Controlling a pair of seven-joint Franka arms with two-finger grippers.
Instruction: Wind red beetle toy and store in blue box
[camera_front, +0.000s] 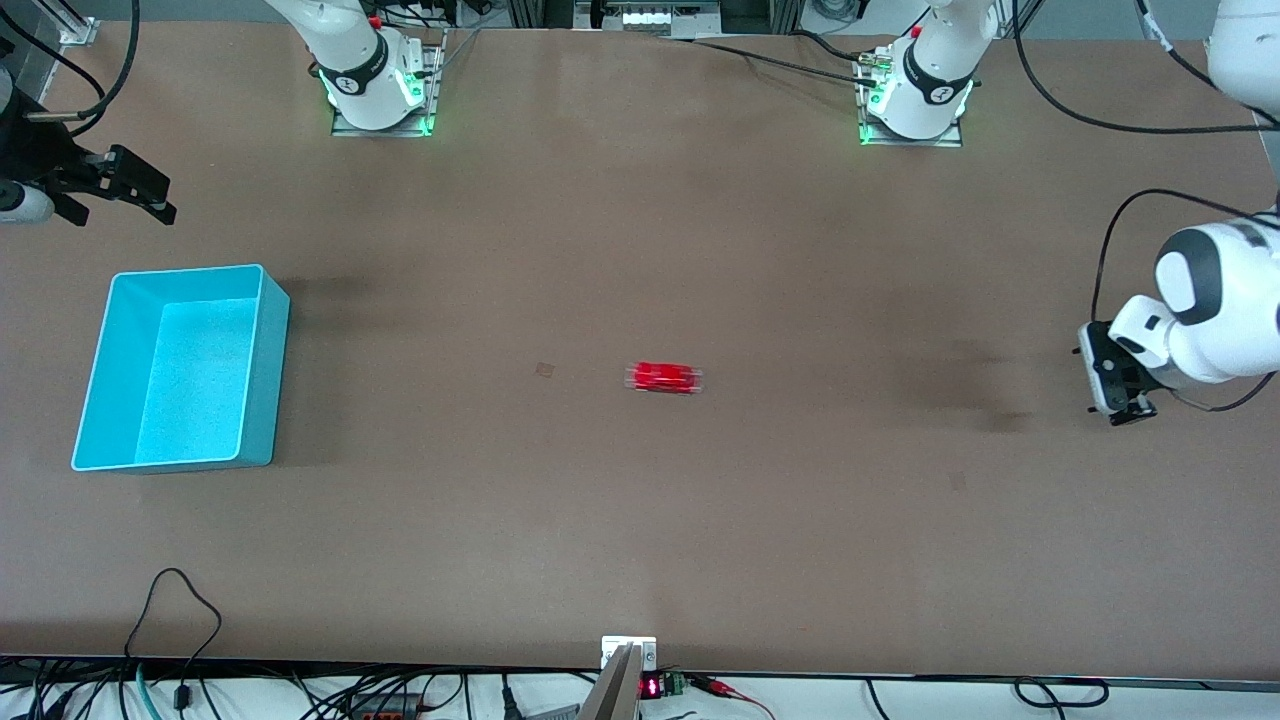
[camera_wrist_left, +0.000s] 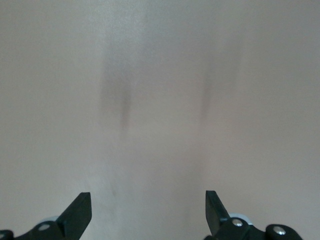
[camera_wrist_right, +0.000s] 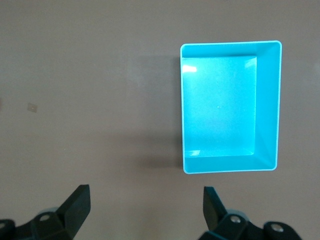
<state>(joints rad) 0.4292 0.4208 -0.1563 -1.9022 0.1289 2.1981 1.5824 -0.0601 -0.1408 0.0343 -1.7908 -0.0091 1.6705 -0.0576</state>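
The red beetle toy (camera_front: 665, 377) is moving alone on the brown table near its middle. The blue box (camera_front: 265, 380) sits empty toward the right arm's end of the table, and it also shows in the right wrist view (camera_wrist_right: 267, 105). My right gripper (camera_front: 165, 200) hangs open and empty in the air over the table's edge, beside the box; in its own view (camera_wrist_right: 145, 207) the jaws stand wide apart. My left gripper (camera_front: 1120, 410) is open and empty over bare table at the left arm's end; its own view (camera_wrist_left: 147, 210) shows only the tabletop. The toy is out of both wrist views.
A small tan mark (camera_front: 544, 370) lies on the table between the toy and the box, and it shows in the right wrist view (camera_wrist_right: 32, 107). Cables and a small display (camera_front: 650, 687) run along the table's near edge. The arm bases (camera_front: 375, 90) stand at the back.
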